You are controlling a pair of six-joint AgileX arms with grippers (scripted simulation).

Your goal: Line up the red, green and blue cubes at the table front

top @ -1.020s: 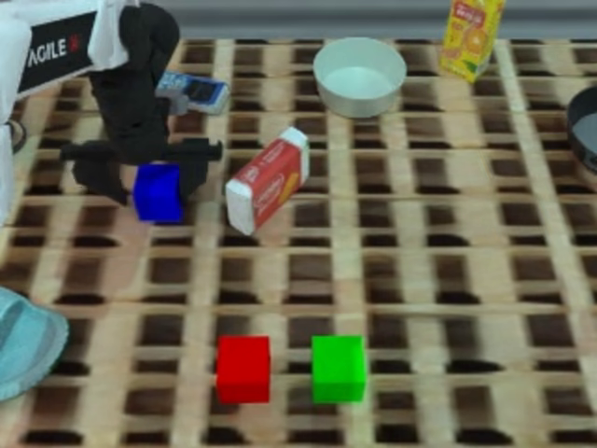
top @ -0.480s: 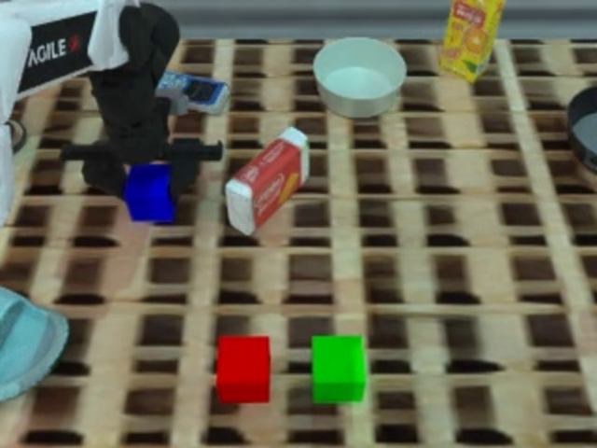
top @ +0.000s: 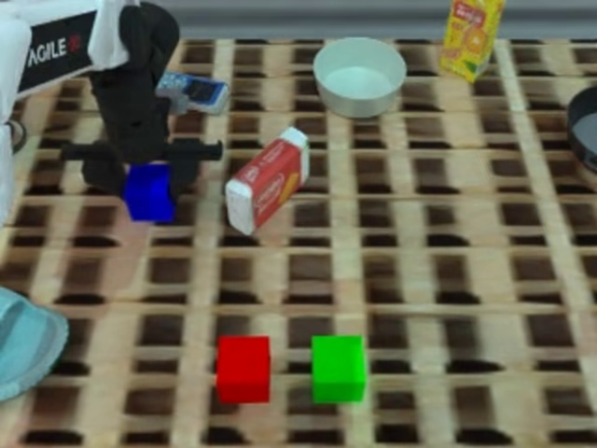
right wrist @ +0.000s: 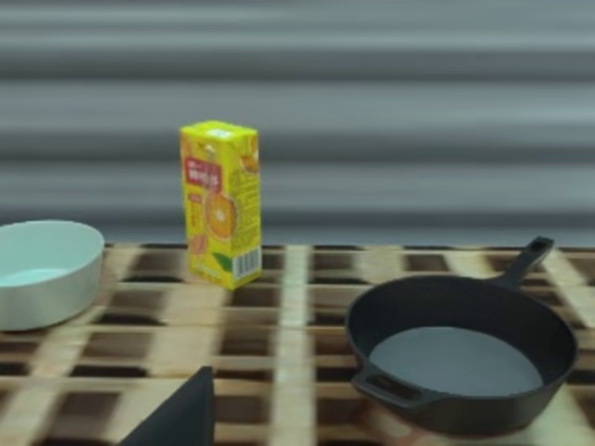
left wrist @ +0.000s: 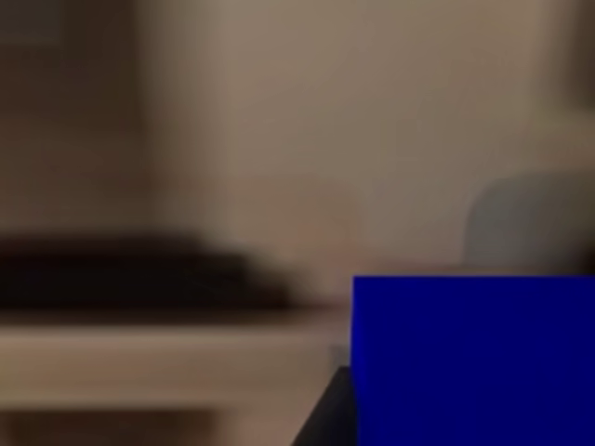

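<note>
My left gripper (top: 149, 173) is at the back left of the table (top: 420, 280), shut on the blue cube (top: 149, 193), with a black finger against each side. In the left wrist view the blue cube (left wrist: 474, 362) fills the corner beside one dark finger (left wrist: 330, 418). The red cube (top: 243, 369) and the green cube (top: 338, 369) sit side by side near the front edge, a small gap between them. My right arm is out of the top view. Its wrist view shows only one dark fingertip (right wrist: 191, 413), set well off to the side over the table.
A red-and-white box (top: 268, 180) lies just right of the blue cube. Behind are a small blue-grey device (top: 196, 91), a white bowl (top: 359, 77) and an orange juice carton (top: 473, 35). A black pan (top: 583, 126) sits at the right edge and a pale blue object (top: 23, 341) at the front left.
The left gripper's fingers closed in on the blue cube, and the cube shifted slightly left and back with it. In the last half second nothing moved.
</note>
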